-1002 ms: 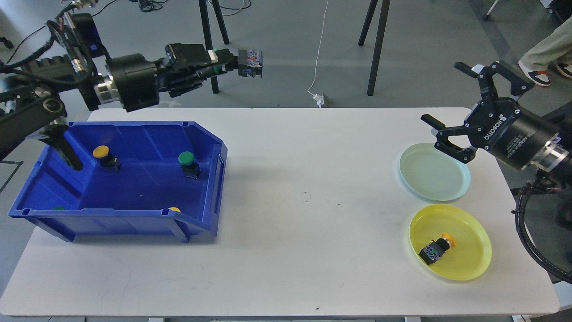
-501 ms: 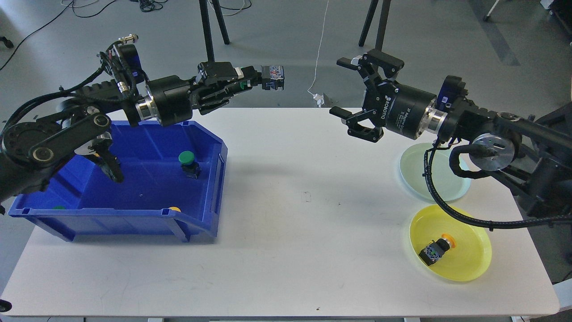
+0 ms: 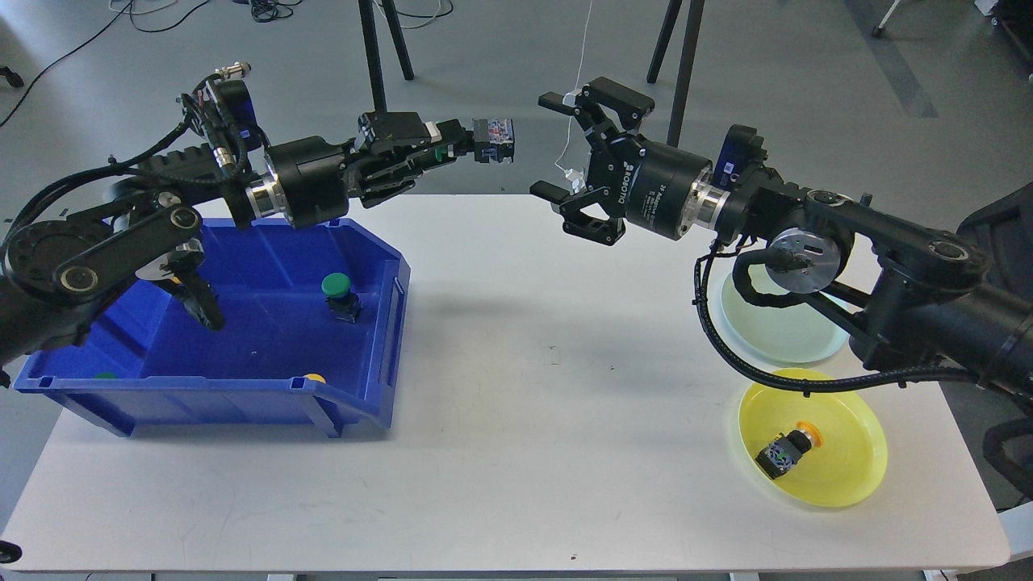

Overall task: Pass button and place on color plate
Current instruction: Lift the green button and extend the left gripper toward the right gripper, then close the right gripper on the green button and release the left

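Observation:
My left gripper (image 3: pixel 452 147) is shut on a green button (image 3: pixel 494 140), held level in the air above the table's back edge, its black body pointing right. My right gripper (image 3: pixel 557 149) is open and empty, its fingers spread a short way to the right of the held button. A pale green plate (image 3: pixel 815 339) lies at the right, partly behind my right arm. A yellow plate (image 3: pixel 839 476) in front of it holds a yellow button (image 3: pixel 789 449).
A blue bin (image 3: pixel 387 323) stands on the left of the white table (image 3: pixel 549 452). It holds a green button (image 3: pixel 339 294), and a yellow and a green cap show at its front wall. Tripod legs stand behind the table.
My right arm has swung left from above the green plate to just right of the held button, gripper still open. My left arm moved right earlier and now holds still.

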### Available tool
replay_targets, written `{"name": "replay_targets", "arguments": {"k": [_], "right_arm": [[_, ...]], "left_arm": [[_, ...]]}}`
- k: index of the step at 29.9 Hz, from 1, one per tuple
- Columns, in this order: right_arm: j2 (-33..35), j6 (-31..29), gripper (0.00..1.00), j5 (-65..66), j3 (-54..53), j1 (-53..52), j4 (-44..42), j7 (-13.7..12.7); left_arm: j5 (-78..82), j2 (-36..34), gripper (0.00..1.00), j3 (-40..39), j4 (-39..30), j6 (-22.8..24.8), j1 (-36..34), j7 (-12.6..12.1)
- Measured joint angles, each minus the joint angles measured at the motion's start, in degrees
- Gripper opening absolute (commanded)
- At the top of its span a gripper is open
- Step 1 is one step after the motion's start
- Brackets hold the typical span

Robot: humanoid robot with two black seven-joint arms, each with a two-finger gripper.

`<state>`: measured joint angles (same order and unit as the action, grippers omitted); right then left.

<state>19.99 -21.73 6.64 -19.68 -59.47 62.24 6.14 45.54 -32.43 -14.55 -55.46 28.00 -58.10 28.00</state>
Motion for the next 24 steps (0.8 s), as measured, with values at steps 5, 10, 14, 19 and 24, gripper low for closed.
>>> {"name": "replay_targets", "arguments": {"k": [5,10,14,19,24], "right_arm": [[-1.5,-0.1,0.9,0.1,0.1,-0.8,-0.8,0.0],[-3.1,-0.1,0.71,0.1,0.2,-1.3,-2.4,0.0],[-4.1,-0.1,0.57,0.8,0.2,-1.3,-3.9,0.0],[-5.4,-0.1,0.41,2.3,0.2,-1.3,-5.3,0.0],[-5.7,-0.4,0.17,2.4,0.2,-1.3,-5.5,0.0]], "left_arm": [[0.1,0.1,0.06,0.1,0.0,0.0,0.0,0.0],[0.2,0.1,0.06,0.2,0.0,0.0,0.0,0.0],[0.2,0.1,0.06,0.2,0.0,0.0,0.0,0.0],[0.3,0.1,0.07,0.2,0.0,0.0,0.0,0.0],[0.3,0.1,0.08,0.2,0.0,0.0,0.0,0.0]]}}
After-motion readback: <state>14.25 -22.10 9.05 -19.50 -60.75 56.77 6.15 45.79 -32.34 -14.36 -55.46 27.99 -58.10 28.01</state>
